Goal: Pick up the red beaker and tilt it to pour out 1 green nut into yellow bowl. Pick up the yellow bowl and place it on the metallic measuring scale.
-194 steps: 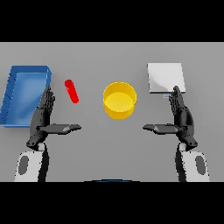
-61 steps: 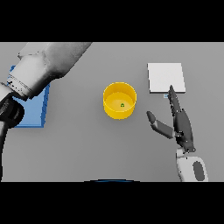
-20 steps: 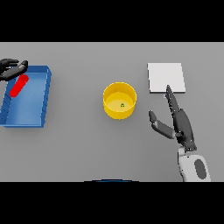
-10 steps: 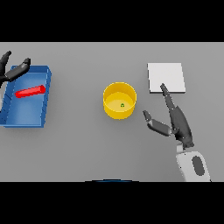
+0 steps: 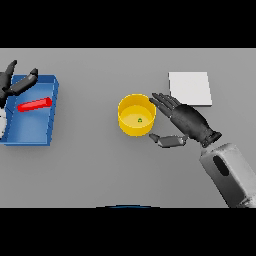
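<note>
The yellow bowl (image 5: 136,116) stands mid-table with one green nut (image 5: 139,119) inside. My right hand (image 5: 186,122) is open just right of it, fingers stretched toward the bowl's rim and the thumb below, close to the wall but not curled round it. The red beaker (image 5: 34,104) lies on its side inside the blue tray (image 5: 29,132) at the left. My left hand (image 5: 17,82) hovers open over the tray's far left corner, apart from the beaker. The metallic scale (image 5: 189,88) is a pale square pad behind my right hand.
The blue tray takes up the left edge of the grey table. The scale lies at the back right, a short way from the bowl.
My right hand has swung left and lowered, fingers now reaching the bowl's right side. The left hand has let go of the red beaker, which now lies flat in the tray.
</note>
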Available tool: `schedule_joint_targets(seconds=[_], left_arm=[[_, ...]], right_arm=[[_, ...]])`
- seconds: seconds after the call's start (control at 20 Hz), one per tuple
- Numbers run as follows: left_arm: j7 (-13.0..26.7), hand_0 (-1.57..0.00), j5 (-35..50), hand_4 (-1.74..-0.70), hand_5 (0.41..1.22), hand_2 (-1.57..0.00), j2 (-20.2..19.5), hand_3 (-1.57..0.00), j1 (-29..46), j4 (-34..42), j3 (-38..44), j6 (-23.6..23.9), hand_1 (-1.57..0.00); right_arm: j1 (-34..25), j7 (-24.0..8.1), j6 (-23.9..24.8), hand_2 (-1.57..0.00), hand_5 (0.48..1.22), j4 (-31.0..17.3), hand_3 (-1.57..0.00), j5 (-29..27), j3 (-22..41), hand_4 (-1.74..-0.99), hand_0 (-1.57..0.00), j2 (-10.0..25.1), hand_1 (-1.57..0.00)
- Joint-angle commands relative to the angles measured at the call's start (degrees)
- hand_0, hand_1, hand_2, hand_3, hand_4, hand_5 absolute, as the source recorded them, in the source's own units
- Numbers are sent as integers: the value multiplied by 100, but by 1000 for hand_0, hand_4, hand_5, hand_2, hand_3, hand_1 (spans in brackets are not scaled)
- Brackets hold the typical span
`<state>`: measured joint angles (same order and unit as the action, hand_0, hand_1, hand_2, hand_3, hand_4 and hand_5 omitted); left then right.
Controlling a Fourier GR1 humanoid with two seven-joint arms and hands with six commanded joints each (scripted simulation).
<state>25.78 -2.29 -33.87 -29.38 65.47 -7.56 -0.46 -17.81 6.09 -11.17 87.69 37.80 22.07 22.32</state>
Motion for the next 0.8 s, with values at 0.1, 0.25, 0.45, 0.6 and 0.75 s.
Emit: schedule_joint_targets(seconds=[0.1,0.25,0.45,0.6,0.75], left_arm=[[-77,-1,10,-809,687,-1,-70,-1,9,-103,33,-89,-1],[-92,0,53,-805,692,0,-103,0,6,-66,55,-148,0],[-142,1,49,-808,696,1,-138,1,49,20,67,-133,1],[-120,1,44,-808,696,1,-123,1,10,-130,94,-134,1],[-181,1,38,-807,700,1,-157,1,11,-76,99,-141,1]], right_arm=[[-577,183,-271,1,639,-344,1,377,384,-1167,1,100,1],[-911,474,-422,1,642,-776,1,706,774,-1156,1,109,1],[-1458,690,-649,1,644,-1473,1,927,1101,-1157,1,0,1],[-1761,770,-942,1,658,-1763,1,1016,1326,-1161,1,-90,1],[-2039,661,-1165,1,670,-2107,1,1129,1512,-1164,1,-255,1]])
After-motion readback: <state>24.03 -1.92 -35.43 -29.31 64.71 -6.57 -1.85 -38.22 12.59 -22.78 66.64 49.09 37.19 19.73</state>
